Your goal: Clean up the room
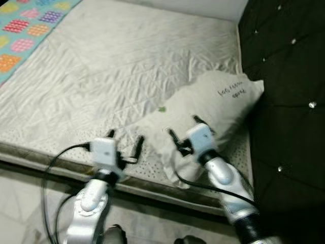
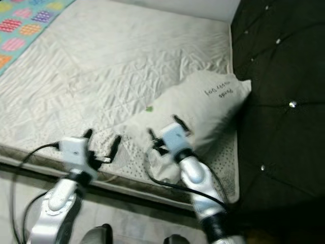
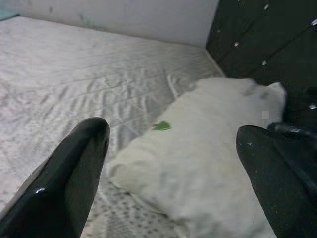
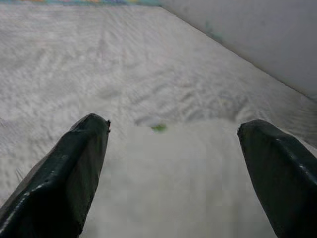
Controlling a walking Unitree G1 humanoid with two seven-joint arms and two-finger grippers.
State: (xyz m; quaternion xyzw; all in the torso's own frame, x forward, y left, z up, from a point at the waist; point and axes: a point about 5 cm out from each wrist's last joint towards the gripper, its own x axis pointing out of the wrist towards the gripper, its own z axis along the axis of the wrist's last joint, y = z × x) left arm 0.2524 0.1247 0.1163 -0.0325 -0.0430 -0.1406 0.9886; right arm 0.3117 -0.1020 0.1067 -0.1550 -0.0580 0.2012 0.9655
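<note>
1. From my eyes: a white pillow (image 1: 213, 109) lies on the bed (image 1: 101, 76), near the dark headboard (image 1: 289, 76). My right pincer (image 1: 185, 127) hangs wide open over the pillow's near end, holding nothing. My left pincer (image 1: 124, 142) is wide open too, empty, just beside the pillow.
2. Left wrist: the pillow (image 3: 208, 168) sits between my fingers (image 3: 74, 168), with a small green mark (image 3: 162, 126) on it.
3. Right wrist: my fingers (image 4: 69, 173) spread above the pillow (image 4: 178, 188).
</note>
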